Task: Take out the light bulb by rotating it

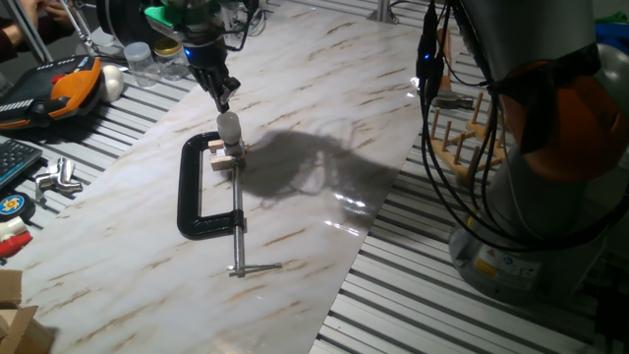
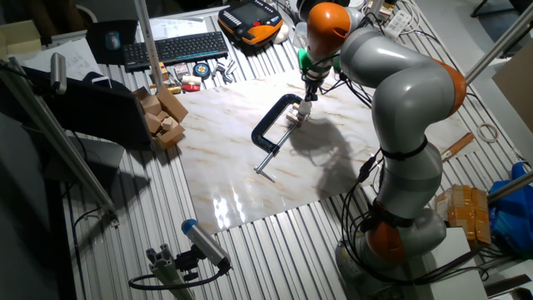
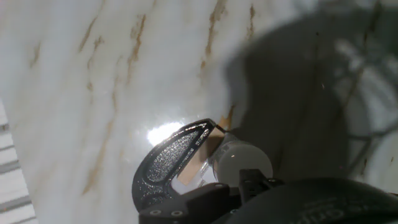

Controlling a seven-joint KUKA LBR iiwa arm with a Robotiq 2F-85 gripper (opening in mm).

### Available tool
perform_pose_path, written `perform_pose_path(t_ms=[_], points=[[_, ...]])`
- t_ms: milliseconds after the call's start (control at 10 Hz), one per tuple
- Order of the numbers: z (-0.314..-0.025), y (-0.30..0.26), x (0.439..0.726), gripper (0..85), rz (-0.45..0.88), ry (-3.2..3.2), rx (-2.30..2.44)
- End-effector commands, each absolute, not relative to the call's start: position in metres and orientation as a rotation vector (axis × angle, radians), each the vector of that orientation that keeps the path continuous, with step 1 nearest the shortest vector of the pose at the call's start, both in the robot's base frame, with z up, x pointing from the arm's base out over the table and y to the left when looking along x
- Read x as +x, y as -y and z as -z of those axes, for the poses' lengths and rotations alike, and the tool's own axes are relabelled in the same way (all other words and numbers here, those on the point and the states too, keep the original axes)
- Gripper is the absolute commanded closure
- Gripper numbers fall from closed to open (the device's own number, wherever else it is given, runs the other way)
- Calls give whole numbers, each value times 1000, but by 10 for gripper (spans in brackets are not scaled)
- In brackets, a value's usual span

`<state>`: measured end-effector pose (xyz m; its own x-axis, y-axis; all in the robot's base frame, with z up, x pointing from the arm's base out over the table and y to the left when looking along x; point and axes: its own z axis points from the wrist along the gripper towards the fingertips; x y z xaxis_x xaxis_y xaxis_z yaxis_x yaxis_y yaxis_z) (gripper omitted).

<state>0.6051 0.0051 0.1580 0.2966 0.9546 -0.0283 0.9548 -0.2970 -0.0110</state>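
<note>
The light bulb (image 1: 229, 127) is small, frosted white and stands upright in a small wooden block (image 1: 225, 158). The block is held in the jaws of a black C-clamp (image 1: 200, 200) lying on the marble board (image 1: 295, 118). My gripper (image 1: 223, 100) hangs just above and slightly behind the bulb's top, with its fingertips close to the glass. The fingers overlap in this view, so their gap is hidden. The other fixed view shows the gripper (image 2: 306, 93) over the clamp (image 2: 271, 125). In the hand view the bulb (image 3: 236, 157) sits beside the clamp's jaw (image 3: 168, 165), partly behind one finger (image 3: 252, 180).
The clamp's screw handle (image 1: 239, 265) points toward the board's front edge. An orange-and-black tool with a white ball (image 1: 84, 84) and clear jars (image 1: 142, 61) lie at the back left. A wooden peg rack (image 1: 462, 133) and cables stand on the right. Wooden blocks (image 2: 162, 117) sit left of the board.
</note>
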Motion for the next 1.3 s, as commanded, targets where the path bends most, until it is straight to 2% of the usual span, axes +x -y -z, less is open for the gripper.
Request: perform_pose_path(t_ms=[0, 300, 400, 700, 800, 900, 1000, 1200], points=[[-158, -5, 605, 850, 47, -584, 3092], [-158, -5, 605, 850, 54, -589, 3091], [-157, -5, 605, 680, 64, -588, 3090], [-157, -5, 604, 680, 57, -655, 3078], [-157, -5, 604, 510, 59, -657, 3078], [-157, -5, 604, 510, 59, -657, 3078], [-157, -5, 604, 170, 59, -660, 3077], [-157, -5, 604, 170, 58, -663, 3080]])
